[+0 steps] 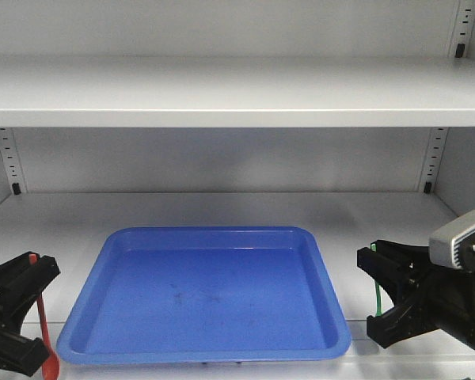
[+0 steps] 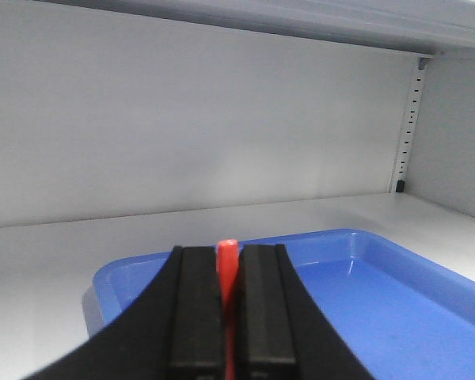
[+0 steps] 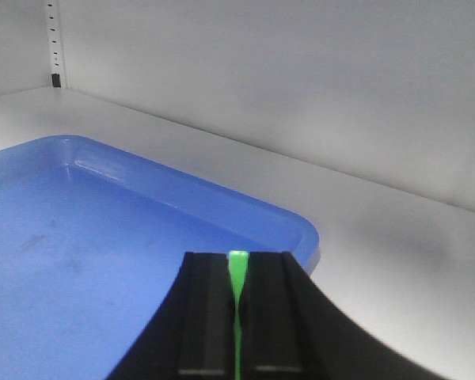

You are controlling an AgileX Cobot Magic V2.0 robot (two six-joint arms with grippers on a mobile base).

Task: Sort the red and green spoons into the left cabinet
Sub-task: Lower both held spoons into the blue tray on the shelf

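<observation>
Exterior front-facing view looks into the light grey metal shelving cabinet [image 1: 222, 162], where a large shallow blue plastic tray [image 1: 206, 350] lies on the lower shelf [image 1: 222, 210]. Just left of the tray, the left gripper [image 1: 38, 313] is clamped narrow on the thin bright red plastic spoon [image 1: 43, 332]. The spoon stands near upright, with its bowl hanging low beside the tray's front left corner. Just right of the tray, the right gripper [image 1: 378, 293] pinches the thin bright green plastic spoon [image 1: 376, 301], of which only a short strip shows. Both wrist views agree: the black fingers [image 3: 206, 317] press together on a handle whose tip pokes up between them, with the tray's rim ahead.

The step in hand looks like carrying each spoon over the tray and letting go. Both spoons sit outside the rim, so each arm should travel inward, toward the tray's middle, before opening. A release where they are now would likely drop them onto the bare shelf beside the tray. The red bowl hangs low next to the rim, so a slight lift first should keep it from catching the edge, without rising toward the upper shelf [image 1: 222, 95] above the tray. Such light, thin spoons may bounce or cling to a pad, so lower each bowl close to the tray floor before parting the fingers. Aim red at the tray's left half and green at its right, keeping the arms apart.
</observation>
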